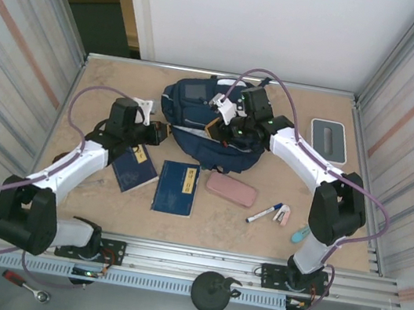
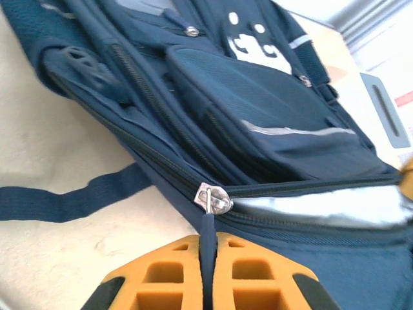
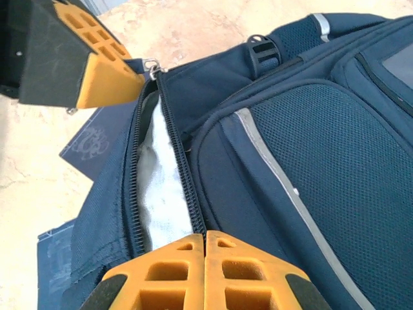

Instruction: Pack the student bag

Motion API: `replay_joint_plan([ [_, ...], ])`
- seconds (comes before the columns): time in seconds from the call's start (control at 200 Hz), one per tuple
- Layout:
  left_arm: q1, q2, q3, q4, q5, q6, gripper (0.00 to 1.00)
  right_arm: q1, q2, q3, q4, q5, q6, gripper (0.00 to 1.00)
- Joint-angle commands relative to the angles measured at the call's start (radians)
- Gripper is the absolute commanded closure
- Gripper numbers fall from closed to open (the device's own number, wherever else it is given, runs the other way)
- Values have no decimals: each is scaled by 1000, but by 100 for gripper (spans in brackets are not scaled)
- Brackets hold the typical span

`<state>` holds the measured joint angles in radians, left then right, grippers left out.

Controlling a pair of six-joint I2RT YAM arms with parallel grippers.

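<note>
Orange pads of my left gripper [image 2: 208,258] are pressed together on the dark zipper pull [image 2: 208,226], which runs up to the silver slider [image 2: 213,197]. My right gripper [image 3: 205,261] is closed tight partway along the same zipper line; I cannot tell whether fabric is caught between the pads. Between the two, the zipper gapes and white lining [image 3: 158,187] shows. The navy bag [image 1: 198,114] lies on its side at the far middle of the counter [image 1: 220,217]. Nearer me lie two blue books [image 1: 176,187], a pink case [image 1: 231,189] and a marker [image 1: 264,212].
</note>
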<state>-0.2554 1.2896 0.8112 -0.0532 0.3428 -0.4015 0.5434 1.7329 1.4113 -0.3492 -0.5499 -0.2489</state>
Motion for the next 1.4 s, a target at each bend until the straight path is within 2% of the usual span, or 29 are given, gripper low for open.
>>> replay_joint_plan([
  [0.0, 70, 50, 47, 0, -120, -46, 100, -51, -54, -17, -73, 53, -32, 100],
  [0.301, 100, 179, 139, 23, -67, -33, 100, -78, -73, -47, -70, 77, -23, 100],
  [1.032, 186, 583, 388, 71, -10, -18, 100, -111, -107, -88, -16, -28, 42, 100],
  [1.202, 197, 635, 435, 70, -7, -16, 92, -111, -104, -87, -15, -38, 53, 100],
  [1.393, 205, 581, 391, 71, -5, -20, 74, -89, -74, -70, 10, 6, 109, 100],
])
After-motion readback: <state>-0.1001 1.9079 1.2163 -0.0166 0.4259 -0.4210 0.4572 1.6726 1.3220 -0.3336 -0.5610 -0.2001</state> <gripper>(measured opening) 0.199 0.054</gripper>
